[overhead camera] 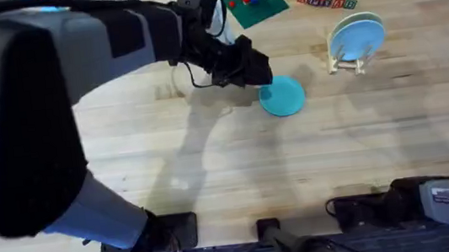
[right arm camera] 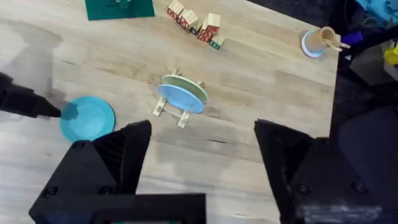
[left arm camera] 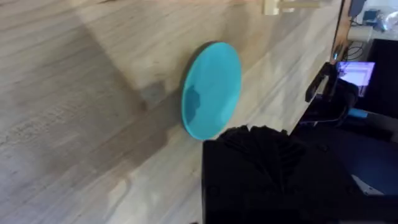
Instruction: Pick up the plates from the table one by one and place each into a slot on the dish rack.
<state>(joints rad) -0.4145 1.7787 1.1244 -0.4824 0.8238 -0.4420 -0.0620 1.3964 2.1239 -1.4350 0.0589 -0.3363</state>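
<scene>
Two plates racked, one still flat on the table.

Pale blue plate (overhead camera: pixel 357 39) stands upright on edge in the light-wood peg rack (overhead camera: pixel 346 64), upper right of the overhead frame; a second plate stands just behind it. Teal plate (overhead camera: pixel 282 96) lies flat on the planked, grained table (overhead camera: pixel 297 168), centre of the frame, well left of the rack. Left fingers (overhead camera: pixel 259 74) sit at the teal plate's upper-left rim, so the plate lies just down and right of them; they are closed. In the right wrist view the right fingers (right arm camera: pixel 202 149) are wide apart, holding nothing, far from all three plates. Left arm is clearly nearer. Being round, the plate has no long axis; thin, smooth plastic, probably hard to lift except by the rim.
</scene>
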